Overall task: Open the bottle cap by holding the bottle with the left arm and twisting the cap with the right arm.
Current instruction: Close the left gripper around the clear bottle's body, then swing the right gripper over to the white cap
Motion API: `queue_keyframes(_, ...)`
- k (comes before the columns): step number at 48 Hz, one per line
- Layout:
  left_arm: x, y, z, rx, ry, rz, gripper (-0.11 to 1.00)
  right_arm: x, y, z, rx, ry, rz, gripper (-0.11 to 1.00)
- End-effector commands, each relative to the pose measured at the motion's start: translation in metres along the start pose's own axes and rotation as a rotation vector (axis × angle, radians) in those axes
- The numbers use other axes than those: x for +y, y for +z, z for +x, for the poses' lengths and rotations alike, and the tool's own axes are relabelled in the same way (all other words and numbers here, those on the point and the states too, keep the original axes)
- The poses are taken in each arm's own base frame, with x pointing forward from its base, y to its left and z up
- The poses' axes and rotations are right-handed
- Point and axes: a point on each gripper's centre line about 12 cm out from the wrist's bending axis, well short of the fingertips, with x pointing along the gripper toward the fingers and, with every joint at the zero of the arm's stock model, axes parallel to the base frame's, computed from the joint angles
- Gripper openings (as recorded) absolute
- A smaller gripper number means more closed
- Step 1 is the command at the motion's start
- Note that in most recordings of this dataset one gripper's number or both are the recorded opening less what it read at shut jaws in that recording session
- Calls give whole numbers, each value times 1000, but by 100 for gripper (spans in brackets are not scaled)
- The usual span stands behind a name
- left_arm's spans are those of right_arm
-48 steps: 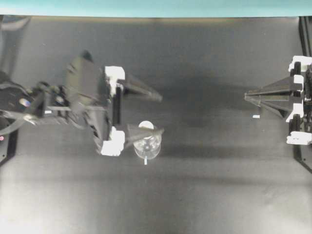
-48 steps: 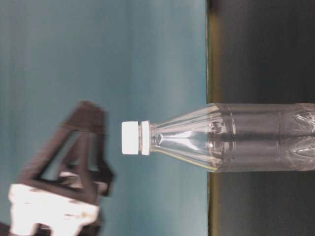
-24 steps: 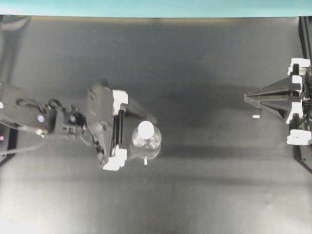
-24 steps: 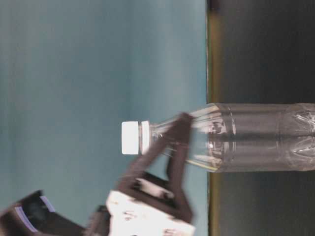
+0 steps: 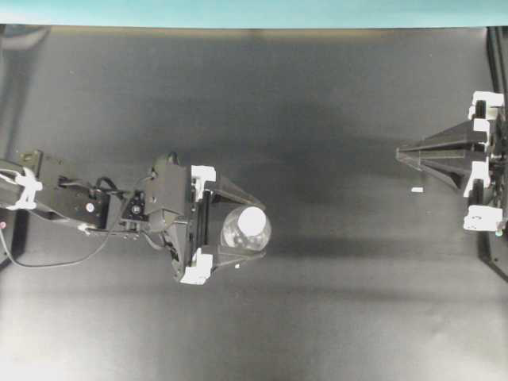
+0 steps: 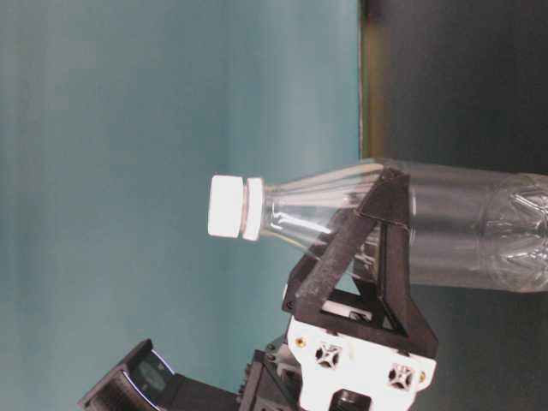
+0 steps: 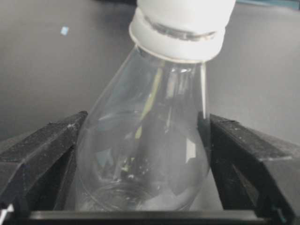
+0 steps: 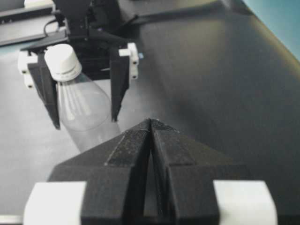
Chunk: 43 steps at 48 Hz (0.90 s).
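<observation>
The clear bottle (image 5: 236, 238) stands left of the middle of the dark table, its white cap (image 5: 252, 220) on top. My left gripper (image 5: 259, 228) has one black finger on each side of the bottle's body. In the left wrist view both fingers (image 7: 56, 145) touch the bottle (image 7: 145, 154) below the cap (image 7: 183, 23). In the table-level view the bottle (image 6: 462, 240) leans slightly, with the cap (image 6: 227, 218) on. My right gripper (image 5: 399, 152) is shut and empty at the far right, well away from the bottle (image 8: 84, 110).
A small white scrap (image 5: 417, 190) lies on the table near the right gripper, and another (image 5: 237, 265) lies just beside the bottle. The teal wall (image 5: 238, 12) runs along the table's far edge.
My left gripper has come down and forward from beside the bottle, and its fingers now hold the body. The bottle has shifted and tilted a little. The right gripper has stayed where it was.
</observation>
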Motion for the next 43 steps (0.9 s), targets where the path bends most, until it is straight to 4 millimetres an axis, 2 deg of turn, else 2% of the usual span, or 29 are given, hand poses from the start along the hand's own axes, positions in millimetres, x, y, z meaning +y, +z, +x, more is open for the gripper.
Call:
queue_keyframes(1, 0, -11, 1, 32, 0, 3, 99, 0, 5, 2, -11, 0, 19, 0)
queue_keyframes(28, 4, -51, 5, 141, 10, -12, 99, 1, 7, 1, -23, 4, 31, 0)
queue_keyframes(43, 5, -55, 4, 150, 14, -17, 99, 4, 0, 1, 41, 13, 74, 0)
